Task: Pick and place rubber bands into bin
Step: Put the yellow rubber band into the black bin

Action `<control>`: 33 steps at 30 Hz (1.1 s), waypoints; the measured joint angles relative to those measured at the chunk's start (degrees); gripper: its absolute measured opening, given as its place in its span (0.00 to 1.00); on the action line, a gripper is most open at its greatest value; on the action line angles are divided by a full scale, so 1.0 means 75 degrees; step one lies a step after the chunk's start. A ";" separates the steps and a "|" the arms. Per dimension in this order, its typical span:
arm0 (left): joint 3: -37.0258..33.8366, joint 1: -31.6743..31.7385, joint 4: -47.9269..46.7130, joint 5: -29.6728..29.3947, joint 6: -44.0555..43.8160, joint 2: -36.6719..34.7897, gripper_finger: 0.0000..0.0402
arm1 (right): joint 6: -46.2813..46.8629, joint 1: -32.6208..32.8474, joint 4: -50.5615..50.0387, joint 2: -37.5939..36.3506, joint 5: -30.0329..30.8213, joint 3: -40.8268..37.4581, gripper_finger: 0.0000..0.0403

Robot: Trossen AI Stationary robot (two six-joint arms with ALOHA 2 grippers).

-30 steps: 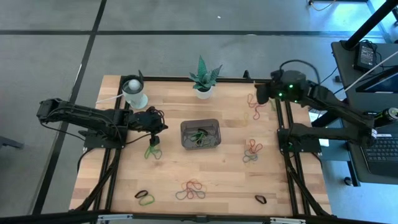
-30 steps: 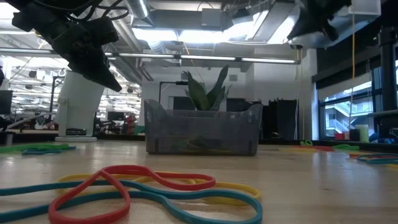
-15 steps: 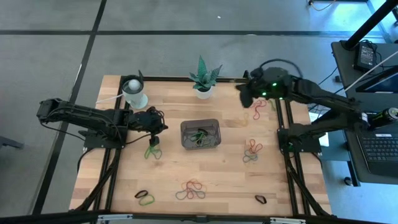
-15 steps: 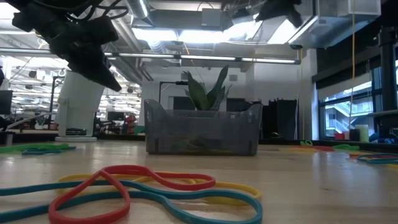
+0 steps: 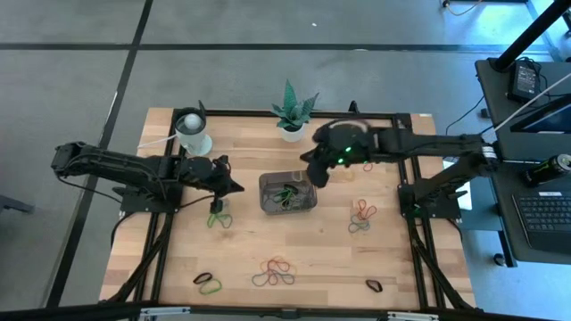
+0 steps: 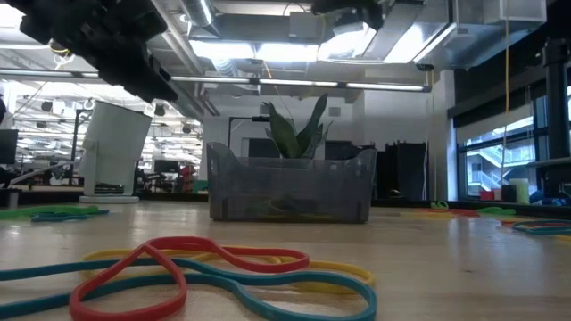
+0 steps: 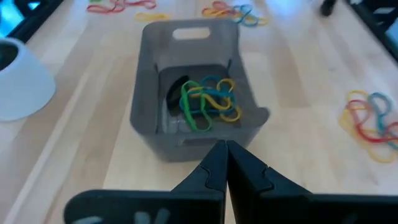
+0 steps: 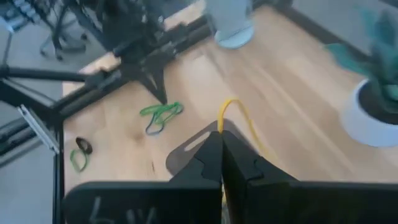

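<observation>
Taking the small dark grey translucent tray with low walls, the bin [image 5: 287, 192], as the landmark, I read the table from its left side across. Far left of the bin stands a white round cup [image 5: 194, 132], out of the work. Just left of the bin, the left gripper [image 5: 234, 186] hovers with its two dark fingers pressed together and nothing between them, its tip aimed at the bin. Beneath it lies a small green and blue bunch of rubber bands [image 5: 217, 217], which looks like its likely next pick.

Inside the bin sits a tangle of green, yellow and blue elastic loops [image 7: 205, 103], so part of the task is already done.

At the bin's upper right corner, the right gripper [image 5: 314, 175] hangs with its fingers clamped on a thin yellow rubber band [image 8: 235, 118], whose loop arcs out past the tips; I judge it is held there to be dropped in. Behind the bin stands a small potted plant with spiky green leaves [image 5: 291, 113].

Right of the bin lies a red, yellow and blue cluster [image 5: 361, 217]. In front of the bin a multicoloured heap [image 5: 275, 273] and black and green loops [image 5: 207, 283] wait.
</observation>
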 joint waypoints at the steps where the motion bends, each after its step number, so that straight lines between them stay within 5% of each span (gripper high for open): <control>1: 0.0000 -0.0017 -0.0011 0.0089 -0.0004 -0.0083 0.00 | 0.0002 0.0080 0.0003 0.0172 0.0002 0.0098 0.00; 18: 0.0003 -0.0826 -0.0033 -0.0147 0.0179 -0.0849 0.00 | 0.0926 0.0524 -0.0948 0.2630 -0.0221 0.0326 0.00; 33: 0.0003 -0.1043 -0.0227 -0.0156 0.0121 -0.0846 0.00 | 0.1001 0.0518 -0.0965 0.3607 -0.0800 0.0326 0.07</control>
